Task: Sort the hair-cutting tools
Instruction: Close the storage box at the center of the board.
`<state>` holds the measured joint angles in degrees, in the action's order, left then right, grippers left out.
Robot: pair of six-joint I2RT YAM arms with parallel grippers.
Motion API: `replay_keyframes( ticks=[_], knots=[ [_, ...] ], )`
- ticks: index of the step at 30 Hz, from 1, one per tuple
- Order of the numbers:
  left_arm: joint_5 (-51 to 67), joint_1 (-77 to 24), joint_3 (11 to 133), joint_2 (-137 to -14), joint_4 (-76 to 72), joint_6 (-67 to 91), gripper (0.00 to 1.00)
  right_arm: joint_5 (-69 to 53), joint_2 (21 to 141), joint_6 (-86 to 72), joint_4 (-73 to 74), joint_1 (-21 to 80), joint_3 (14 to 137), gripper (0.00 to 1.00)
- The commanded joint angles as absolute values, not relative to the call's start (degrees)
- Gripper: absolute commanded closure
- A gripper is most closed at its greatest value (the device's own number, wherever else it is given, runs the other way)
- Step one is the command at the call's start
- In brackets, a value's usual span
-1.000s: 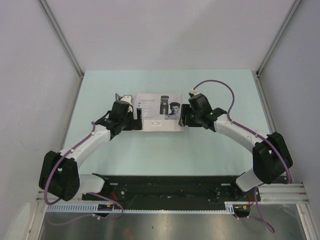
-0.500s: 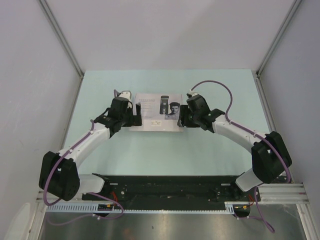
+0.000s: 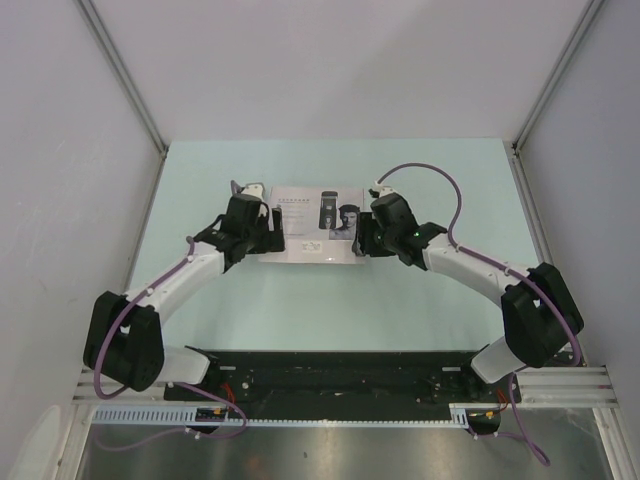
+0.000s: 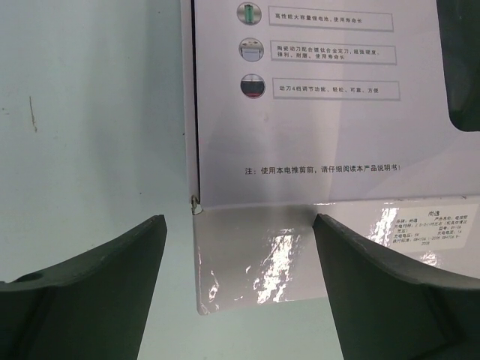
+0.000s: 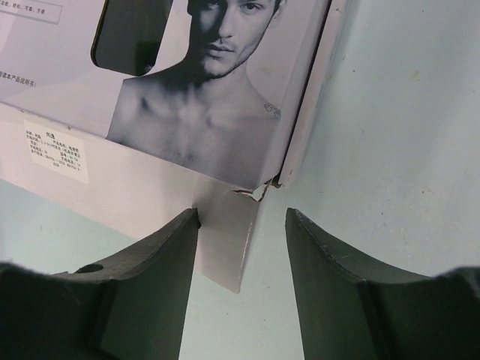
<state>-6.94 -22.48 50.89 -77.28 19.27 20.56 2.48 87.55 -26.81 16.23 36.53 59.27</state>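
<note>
The hair-cutting tools are hidden; only the flat white box (image 3: 312, 238) with its printed lid shows, lying mid-table. My left gripper (image 3: 272, 236) is at the box's near-left corner. In the left wrist view it (image 4: 238, 225) stands open, its fingers wide apart on either side of the corner of the glossy front flap (image 4: 255, 259) without touching it. My right gripper (image 3: 362, 238) is at the near-right corner. It (image 5: 243, 217) is open around the flap's torn end (image 5: 225, 240): the left finger (image 5: 161, 262) rests against the flap and the right finger stands apart.
The pale green table (image 3: 330, 300) is walled by grey panels left, right and behind. A black rail (image 3: 330, 370) with the arm bases runs along the near edge. The right arm's purple cable (image 3: 440, 175) loops above the table beside the box.
Both grippers have closed in on the box's near corners, the left one moving up and right, the right one moving left. The near edge of the box now reaches further left.
</note>
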Motion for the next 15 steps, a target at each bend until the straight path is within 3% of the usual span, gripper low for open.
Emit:
replay_keyframes(
  ticks=[1,6,15],
  knots=[
    [-7.29,-22.24,51.33,-78.13,17.75,21.80,0.16,4.39,89.47,-24.52,18.54,37.62,57.13,0.42],
    [-7.38,-22.24,50.98,-78.22,18.02,21.62,0.19,5.35,87.19,-23.55,17.23,38.85,56.69,0.32],
    [-8.62,-22.24,50.89,-78.84,19.42,20.92,0.23,9.14,75.96,-24.87,12.84,38.94,50.72,0.30]
  ],
)
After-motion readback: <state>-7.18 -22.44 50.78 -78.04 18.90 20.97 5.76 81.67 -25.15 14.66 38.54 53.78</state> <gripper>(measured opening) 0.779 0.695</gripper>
